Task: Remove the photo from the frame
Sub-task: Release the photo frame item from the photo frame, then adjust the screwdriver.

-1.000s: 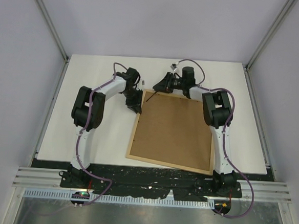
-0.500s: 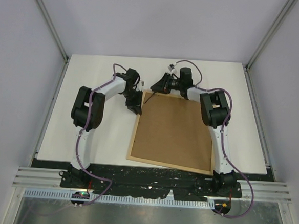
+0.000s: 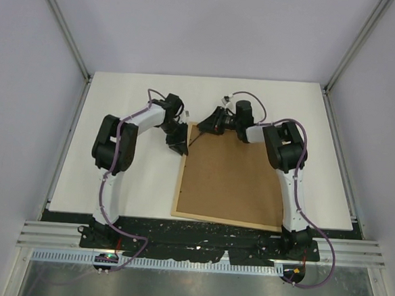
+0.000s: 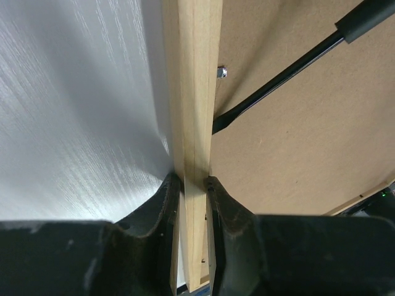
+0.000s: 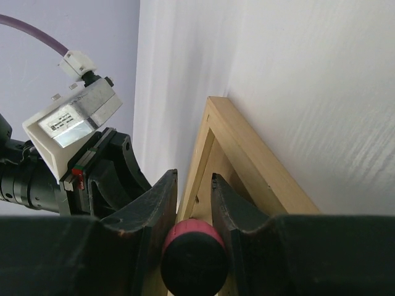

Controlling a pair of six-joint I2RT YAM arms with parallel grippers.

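**Frame back-up on table, both grippers engaged at its far-left corner**

- Left gripper [image 3: 179,145]: narrow, fingers [image 4: 162,203] pinching the frame's [image 3: 231,177] left wood rail just near of the far-left corner. One finger is on the outer face and one on the inner, both in contact. The rail [image 4: 191,92] runs straight out from between them.
- Frame lies flat on the white table [image 3: 114,176], right of centre, with the brown fibreboard back up. Its long axis looks to run near–far. The left rail points away from the arm bases and the near edge sits slightly skewed to the table edge. The print side can't be seen.
- Small metal tab [image 4: 221,72] sits on the inner side of the left rail, on the backing.
- Screwdriver [image 4: 278,83]: black shaft crosses the backing diagonally, tip at the inner edge of the left rail, just near of the tab. I can't tell if the tip is under the board.
- Right gripper [image 3: 209,122]: at the far edge of the frame, aimed left, closed around the screwdriver's red handle [image 5: 192,243].
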